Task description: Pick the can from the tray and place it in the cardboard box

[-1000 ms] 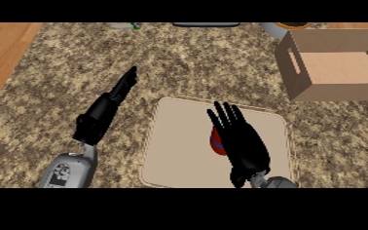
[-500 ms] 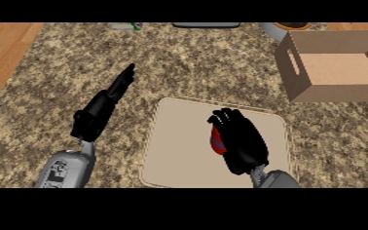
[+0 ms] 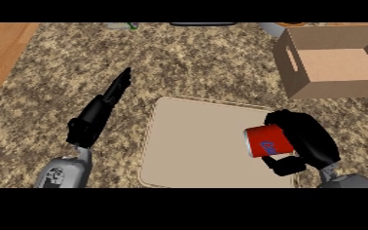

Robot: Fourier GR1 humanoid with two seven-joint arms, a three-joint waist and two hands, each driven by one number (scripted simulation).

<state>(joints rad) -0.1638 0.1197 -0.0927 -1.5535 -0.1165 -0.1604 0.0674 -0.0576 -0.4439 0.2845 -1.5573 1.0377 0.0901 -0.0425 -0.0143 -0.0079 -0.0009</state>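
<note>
My right hand [image 3: 305, 141] curls round the red can [image 3: 268, 141] over the tray [image 3: 194, 141] (cardboard box [image 3: 327, 66] beyond); my left hand [image 3: 101, 109] rests open, fingers straight.

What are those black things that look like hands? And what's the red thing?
You are looking down from a robot's head at a speckled kitchen counter. The two black shapes are its hands, on grey arms that come in from the bottom. The right hand is curled around a red can, holding it over a flat beige tray. The left hand is open, with straight fingers, and holds nothing. At the top right stands an open cardboard box, where the can should go.
</note>
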